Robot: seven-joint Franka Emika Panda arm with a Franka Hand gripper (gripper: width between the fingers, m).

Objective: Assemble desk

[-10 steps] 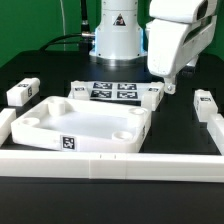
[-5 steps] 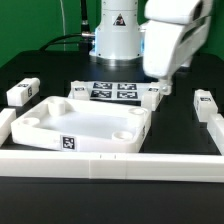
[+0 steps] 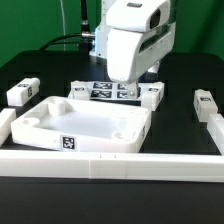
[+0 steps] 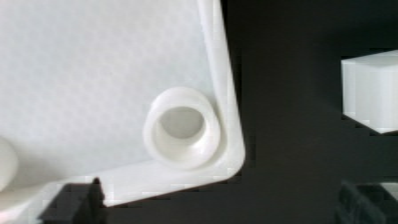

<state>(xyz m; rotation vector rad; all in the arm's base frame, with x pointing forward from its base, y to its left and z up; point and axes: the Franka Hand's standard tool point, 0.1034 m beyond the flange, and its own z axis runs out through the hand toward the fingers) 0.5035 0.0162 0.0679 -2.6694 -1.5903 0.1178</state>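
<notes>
The white tray-like tabletop (image 3: 90, 125) lies in the middle of the black table with its raised rim and round corner sockets facing up. Several white block legs lie around it: one at the exterior view's left (image 3: 22, 92), two behind it (image 3: 80, 90) (image 3: 152, 95), and one at the right (image 3: 204, 102). My gripper (image 3: 128, 84) hangs above the tabletop's far right corner. In the wrist view the gripper (image 4: 222, 205) is open and empty. Its dark fingertips (image 4: 75, 200) straddle the tabletop corner, by a round socket (image 4: 178, 122). A leg (image 4: 370, 90) lies beside that corner.
The marker board (image 3: 112, 92) lies flat behind the tabletop, partly hidden by the arm. A long white border rail (image 3: 110, 162) runs along the front and up the right side (image 3: 215, 128). The robot base (image 3: 112, 40) stands at the back.
The arm has swung toward the exterior view's left and a little lower, from beside the far right leg to above the tabletop's far right corner. No part has moved.
</notes>
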